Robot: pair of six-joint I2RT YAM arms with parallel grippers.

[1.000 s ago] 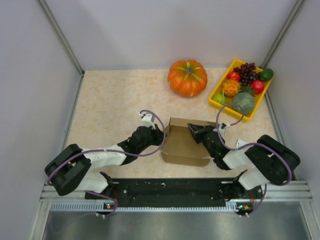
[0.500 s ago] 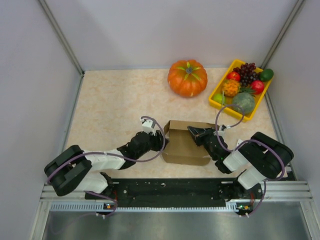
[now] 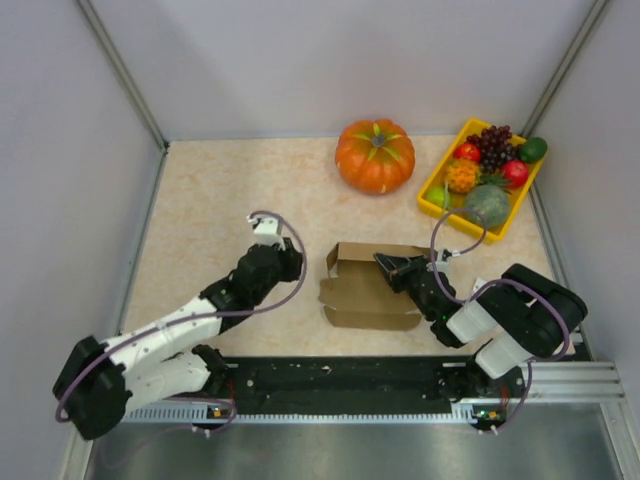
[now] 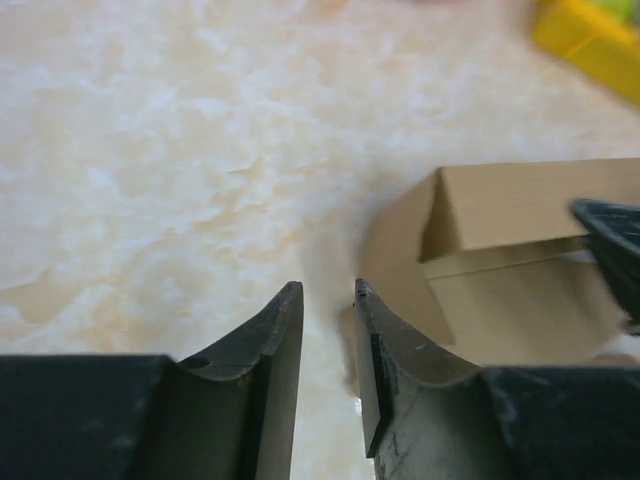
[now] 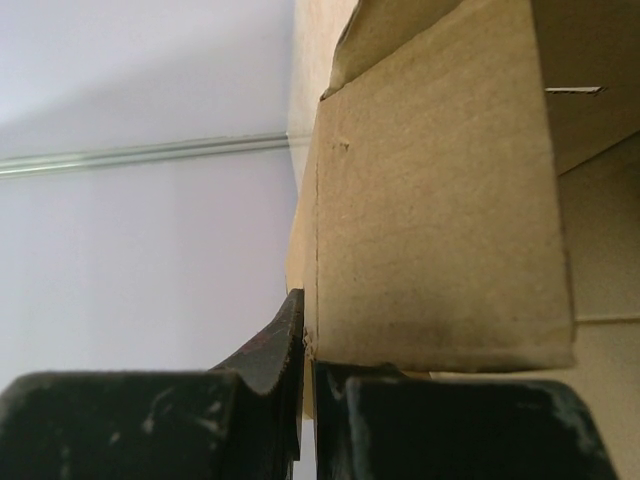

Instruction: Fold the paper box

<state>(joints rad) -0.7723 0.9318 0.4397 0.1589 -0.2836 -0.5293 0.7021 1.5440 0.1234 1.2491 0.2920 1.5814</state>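
The paper box (image 3: 368,288) is plain brown cardboard, partly folded, lying open near the table's front middle with its back wall raised. My right gripper (image 3: 386,262) is shut on the box's back wall, which fills the right wrist view (image 5: 440,220) and is pinched between the fingers of the right gripper (image 5: 308,345). My left gripper (image 3: 292,264) is off the box's left side, not touching it. In the left wrist view the left gripper (image 4: 328,290) is open a narrow gap and empty, with the box (image 4: 500,270) ahead to the right.
An orange pumpkin (image 3: 375,155) stands at the back middle. A yellow fruit tray (image 3: 460,222) with grapes and other fruit sits at the back right, also in the left wrist view (image 4: 590,35). Grey walls enclose the table on the left, back and right.
My left gripper has let go of the box's left side and pulled back to the left. The box's left flaps have sprung outward. The right gripper has kept its hold.
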